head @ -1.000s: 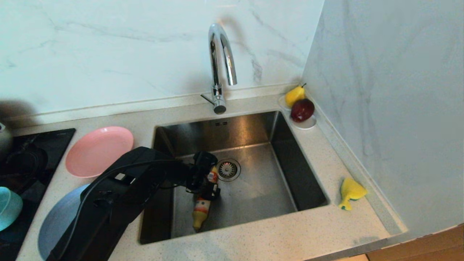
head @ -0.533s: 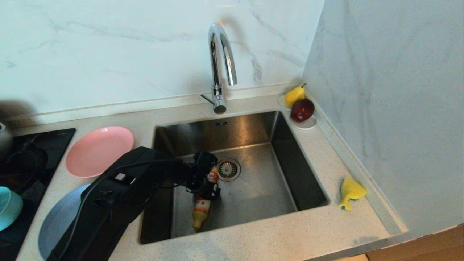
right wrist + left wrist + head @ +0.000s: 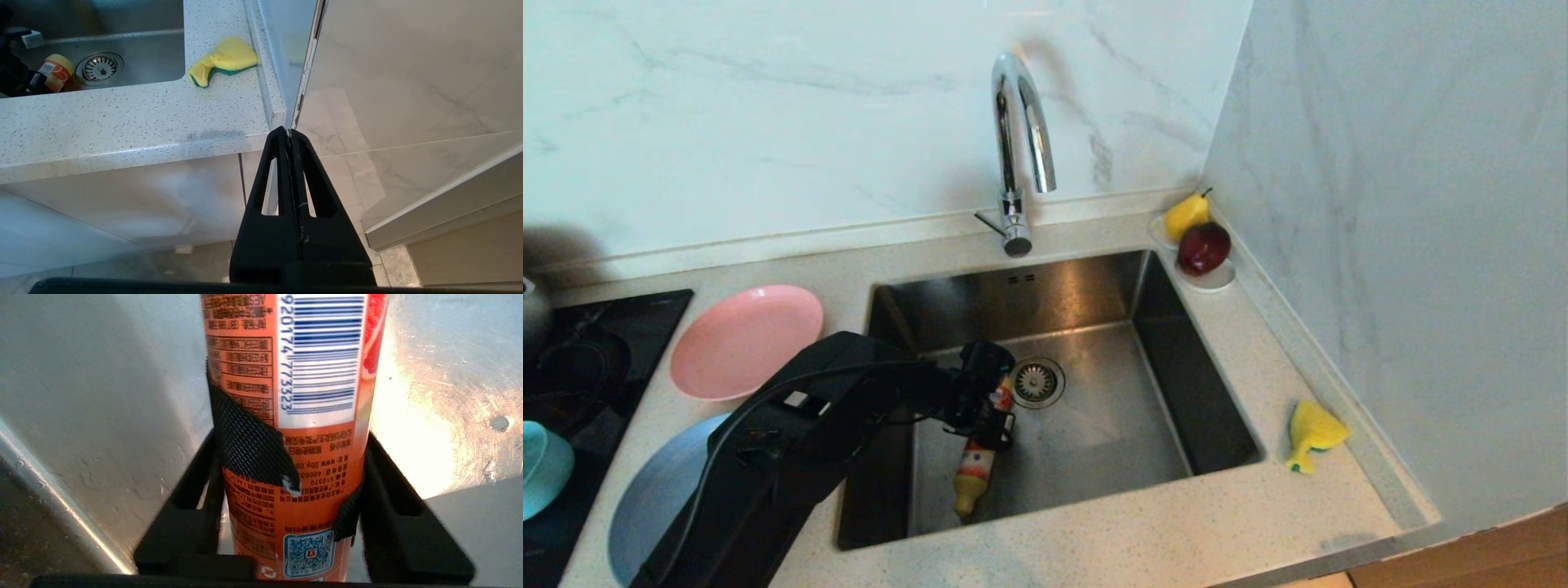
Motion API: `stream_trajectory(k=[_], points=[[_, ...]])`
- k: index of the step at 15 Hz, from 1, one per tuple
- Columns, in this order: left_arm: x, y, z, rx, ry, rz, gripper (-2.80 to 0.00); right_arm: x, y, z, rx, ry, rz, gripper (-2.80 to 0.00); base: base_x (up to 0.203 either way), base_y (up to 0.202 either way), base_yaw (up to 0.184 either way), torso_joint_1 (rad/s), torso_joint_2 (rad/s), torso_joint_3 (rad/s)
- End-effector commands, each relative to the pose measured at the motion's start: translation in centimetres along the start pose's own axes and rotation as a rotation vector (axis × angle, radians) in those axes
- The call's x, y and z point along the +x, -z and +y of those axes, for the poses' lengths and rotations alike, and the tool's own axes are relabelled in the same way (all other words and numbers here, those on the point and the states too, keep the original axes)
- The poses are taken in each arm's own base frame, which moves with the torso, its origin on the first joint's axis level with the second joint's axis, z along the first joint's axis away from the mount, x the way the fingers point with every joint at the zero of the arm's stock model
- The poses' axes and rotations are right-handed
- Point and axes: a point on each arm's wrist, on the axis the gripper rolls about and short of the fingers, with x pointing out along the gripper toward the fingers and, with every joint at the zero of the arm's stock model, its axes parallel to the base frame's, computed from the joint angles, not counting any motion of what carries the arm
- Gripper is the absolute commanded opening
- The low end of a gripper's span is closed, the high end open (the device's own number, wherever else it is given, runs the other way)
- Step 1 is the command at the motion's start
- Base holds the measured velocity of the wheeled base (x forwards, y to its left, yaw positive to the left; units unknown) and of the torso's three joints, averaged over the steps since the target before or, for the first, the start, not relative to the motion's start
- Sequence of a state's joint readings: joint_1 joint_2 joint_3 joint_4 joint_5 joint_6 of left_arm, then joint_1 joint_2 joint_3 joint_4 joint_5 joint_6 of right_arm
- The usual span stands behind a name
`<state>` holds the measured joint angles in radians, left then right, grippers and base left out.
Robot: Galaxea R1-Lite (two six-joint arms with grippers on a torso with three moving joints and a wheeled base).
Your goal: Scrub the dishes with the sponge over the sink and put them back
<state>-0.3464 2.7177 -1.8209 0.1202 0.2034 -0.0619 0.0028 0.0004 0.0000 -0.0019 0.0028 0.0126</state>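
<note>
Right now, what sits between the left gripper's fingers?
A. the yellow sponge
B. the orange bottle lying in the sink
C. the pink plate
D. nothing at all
B: in the left wrist view the left gripper has a finger pressed against each side of the orange bottle, which lies on the floor of the sink; the sponge sits on the counter by the right wall, untouched.

Crumpled yellow sponge lies right of sink.

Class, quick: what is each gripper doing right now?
Left gripper: closed on the orange bottle in the sink.
Right gripper: shut, empty.
</note>
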Motion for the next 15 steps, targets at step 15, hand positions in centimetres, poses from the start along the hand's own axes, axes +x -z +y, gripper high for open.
stream_trajectory(k=[15], points=[[0.18, 0.15, -0.12, 0.0, 0.004, 0.004, -2.8, 0.0, -0.01, 0.0, 0.0, -0.001, -0.002, -2.8, 0.0, 0.0, 0.0, 0.0, 0.0, 0.0]])
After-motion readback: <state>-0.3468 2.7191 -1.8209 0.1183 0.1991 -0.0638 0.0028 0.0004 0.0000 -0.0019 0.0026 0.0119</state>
